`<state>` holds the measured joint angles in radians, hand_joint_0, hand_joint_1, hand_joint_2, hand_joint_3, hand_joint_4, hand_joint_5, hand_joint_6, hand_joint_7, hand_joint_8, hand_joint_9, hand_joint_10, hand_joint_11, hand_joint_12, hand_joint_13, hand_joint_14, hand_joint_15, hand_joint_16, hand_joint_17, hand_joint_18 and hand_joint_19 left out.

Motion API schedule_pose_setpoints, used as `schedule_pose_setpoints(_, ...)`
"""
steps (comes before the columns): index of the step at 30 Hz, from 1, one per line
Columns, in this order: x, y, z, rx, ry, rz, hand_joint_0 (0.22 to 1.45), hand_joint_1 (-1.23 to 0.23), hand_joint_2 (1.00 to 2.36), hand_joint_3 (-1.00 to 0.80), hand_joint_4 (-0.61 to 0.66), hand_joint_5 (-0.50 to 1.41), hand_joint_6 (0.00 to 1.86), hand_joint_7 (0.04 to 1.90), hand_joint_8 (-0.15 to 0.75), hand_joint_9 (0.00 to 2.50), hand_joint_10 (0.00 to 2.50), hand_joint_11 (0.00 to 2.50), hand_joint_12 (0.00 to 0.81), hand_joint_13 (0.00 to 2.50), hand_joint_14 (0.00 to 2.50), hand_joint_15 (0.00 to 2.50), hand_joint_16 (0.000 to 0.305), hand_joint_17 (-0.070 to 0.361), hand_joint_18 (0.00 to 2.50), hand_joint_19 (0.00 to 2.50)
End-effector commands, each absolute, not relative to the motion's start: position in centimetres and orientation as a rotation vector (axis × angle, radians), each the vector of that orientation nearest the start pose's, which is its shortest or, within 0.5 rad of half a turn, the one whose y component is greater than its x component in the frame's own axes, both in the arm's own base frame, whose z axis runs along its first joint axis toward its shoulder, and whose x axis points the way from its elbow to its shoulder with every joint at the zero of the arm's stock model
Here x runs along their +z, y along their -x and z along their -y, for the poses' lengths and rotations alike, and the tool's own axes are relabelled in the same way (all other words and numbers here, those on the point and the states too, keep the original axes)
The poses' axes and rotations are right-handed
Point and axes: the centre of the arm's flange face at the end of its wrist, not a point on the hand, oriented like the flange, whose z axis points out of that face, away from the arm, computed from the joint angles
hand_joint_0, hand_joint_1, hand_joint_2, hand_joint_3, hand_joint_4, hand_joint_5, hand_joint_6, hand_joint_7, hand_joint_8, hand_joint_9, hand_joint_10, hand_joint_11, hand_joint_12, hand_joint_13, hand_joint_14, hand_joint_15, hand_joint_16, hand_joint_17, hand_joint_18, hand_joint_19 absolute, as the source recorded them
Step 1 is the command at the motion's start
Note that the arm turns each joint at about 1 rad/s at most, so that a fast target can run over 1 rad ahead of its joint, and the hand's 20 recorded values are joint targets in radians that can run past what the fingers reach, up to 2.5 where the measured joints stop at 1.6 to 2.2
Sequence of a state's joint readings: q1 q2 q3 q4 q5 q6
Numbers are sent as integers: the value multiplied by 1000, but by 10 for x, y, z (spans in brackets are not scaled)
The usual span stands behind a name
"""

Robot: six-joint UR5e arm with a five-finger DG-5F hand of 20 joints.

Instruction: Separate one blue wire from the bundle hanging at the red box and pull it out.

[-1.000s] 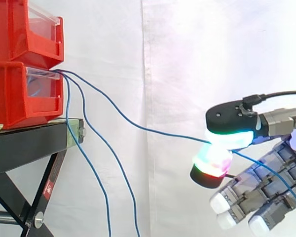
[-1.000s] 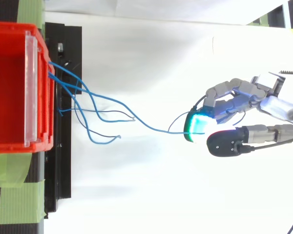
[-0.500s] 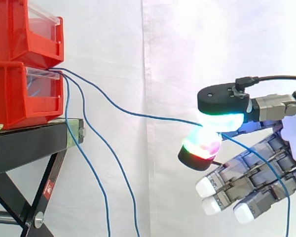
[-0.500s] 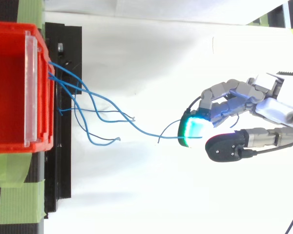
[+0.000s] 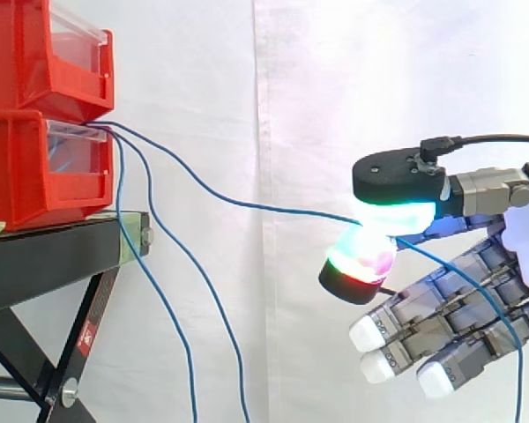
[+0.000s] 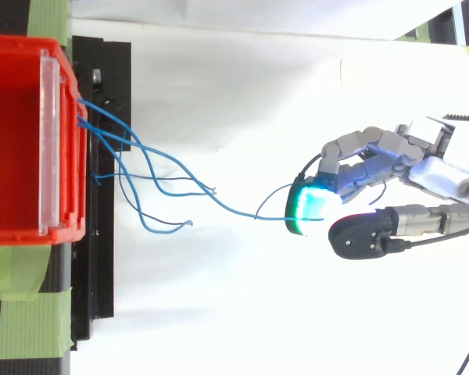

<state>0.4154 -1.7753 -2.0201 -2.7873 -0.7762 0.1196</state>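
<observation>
One blue wire runs from the front of the lower red box out to the right, slack and slightly sagging. My hand pinches it between two glowing pads; its tail drops down past the other fingers, which stay straight. The other blue wires hang down beside the black stand. From above, the pinched wire crosses from the red box to my hand, and the loose wire ends lie apart from it.
A second red bin sits on top of the lower one. The black stand carries them, with green tape at its edge. A white curtain hangs behind.
Between one second and half a second ago my hand moved left and up with the wire, which slackened. Since then it has held still.
</observation>
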Motion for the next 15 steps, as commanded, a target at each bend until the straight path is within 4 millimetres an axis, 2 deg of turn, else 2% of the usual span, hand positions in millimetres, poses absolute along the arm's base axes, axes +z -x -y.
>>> schedule_pose_setpoints(1,224,-480,11,763,-1486,-1093,602,-839,1008,-3,-290,-86,870,1055,320,730,8,294,459,495,10,412,60,135,692,391)
schedule_pose_setpoints(15,224,-480,12,763,-1488,-1090,600,-838,1008,-8,-291,-85,871,1045,316,725,8,300,457,500,10,405,59,133,699,382)
